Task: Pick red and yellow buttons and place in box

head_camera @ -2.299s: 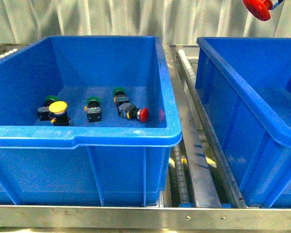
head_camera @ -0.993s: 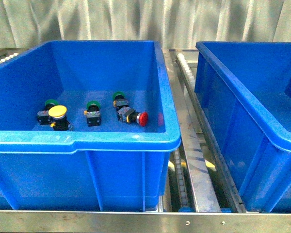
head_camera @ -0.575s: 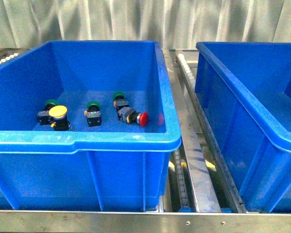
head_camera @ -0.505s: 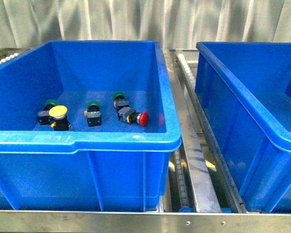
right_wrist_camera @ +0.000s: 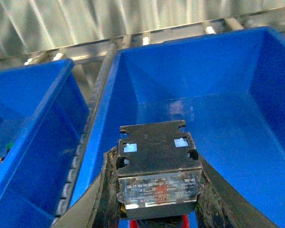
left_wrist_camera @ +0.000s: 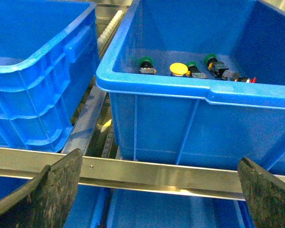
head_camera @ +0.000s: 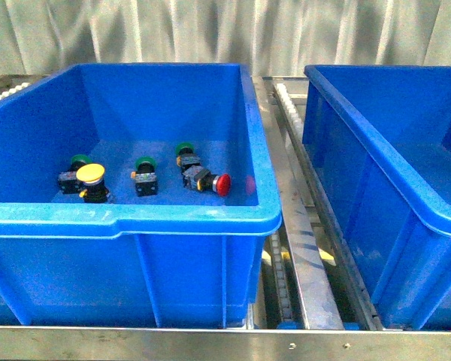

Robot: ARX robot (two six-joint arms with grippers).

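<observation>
To place this well I should sink deep between the walls of the blue box [right_wrist_camera: 194,71], upper right wrist view, before letting go, so nothing bounces; my right gripper [right_wrist_camera: 154,199] is clamped on a red push-button switch [right_wrist_camera: 157,173], lower centre, red cap barely showing; my left gripper [left_wrist_camera: 160,190] gapes wide, empty; a yellow button [head_camera: 90,174] and second red button [head_camera: 222,184] lie in the left bin [head_camera: 135,218].

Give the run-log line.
right gripper: shut on red-capped dark push-button switch, over right blue plastic bin | left gripper: open | left blue bin: yellow-capped switch, second red-capped switch
</observation>
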